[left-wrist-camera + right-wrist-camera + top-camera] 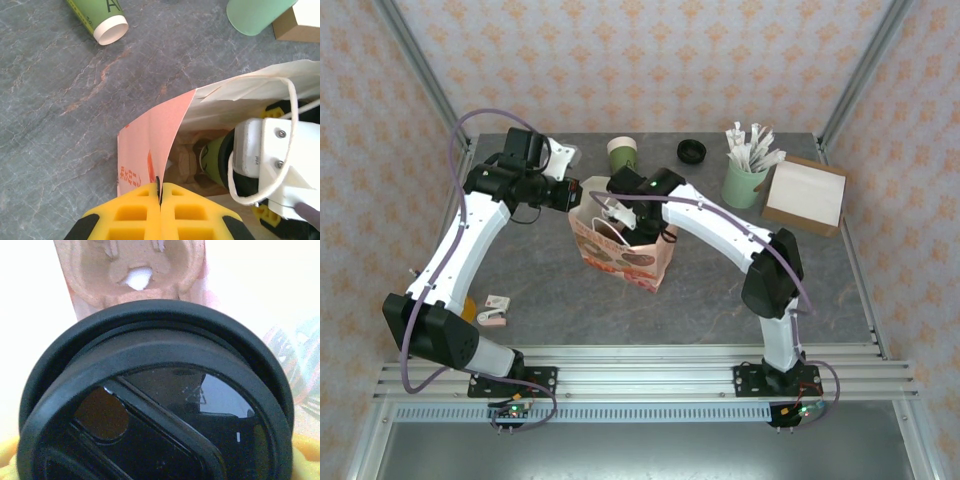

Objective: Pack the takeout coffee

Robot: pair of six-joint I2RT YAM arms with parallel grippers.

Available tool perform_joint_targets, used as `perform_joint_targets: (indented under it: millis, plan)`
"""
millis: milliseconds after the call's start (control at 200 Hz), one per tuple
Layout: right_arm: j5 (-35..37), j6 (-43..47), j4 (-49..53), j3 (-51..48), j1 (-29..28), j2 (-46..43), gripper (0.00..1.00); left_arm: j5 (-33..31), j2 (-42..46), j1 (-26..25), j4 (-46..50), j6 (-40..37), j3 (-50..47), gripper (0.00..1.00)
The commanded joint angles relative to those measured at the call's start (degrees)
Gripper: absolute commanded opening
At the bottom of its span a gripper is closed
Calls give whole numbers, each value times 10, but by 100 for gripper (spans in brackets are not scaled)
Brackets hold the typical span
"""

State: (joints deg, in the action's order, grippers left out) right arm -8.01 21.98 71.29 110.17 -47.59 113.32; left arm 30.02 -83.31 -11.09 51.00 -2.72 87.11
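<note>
A pink printed paper bag (625, 252) stands open in the middle of the table. My left gripper (160, 192) is shut on the bag's left rim (167, 150) and holds that wall up. My right gripper (616, 213) reaches down into the bag, shut on a takeout coffee cup (214, 161) with a green band. The cup's black lid (155, 400) sits between yellow fingertips (306, 452). Below it lies a brown pulp cup carrier (135, 270) on the bag's floor. A second green cup (622, 153) stands without a lid behind the bag, and a loose black lid (692, 151) lies to its right.
A mint-green cup of white-wrapped sticks (745, 180) and a cardboard box (805, 193) stand at the back right. A small pink-and-white packet (496, 310) lies near the left arm's base. The bag's white cord handle (235, 180) loops over my right wrist housing (262, 145).
</note>
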Motion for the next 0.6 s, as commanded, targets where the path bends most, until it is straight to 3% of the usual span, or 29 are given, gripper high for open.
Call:
perform_joint_targets:
  millis: [0, 175, 440, 595]
  plan:
    - [-37, -22, 38, 35, -2, 1, 37, -22, -2, 5, -42, 51, 20, 0]
    - [-17, -48, 30, 31, -1, 34, 36, 1, -5, 5, -90, 148, 1, 0]
    - [9, -54, 78, 22, 1, 58, 35, 35, 8, 16, -129, 216, -19, 0]
    - [-15, -73, 117, 134, 1, 100, 35, 63, -3, 2, -125, 215, -14, 0]
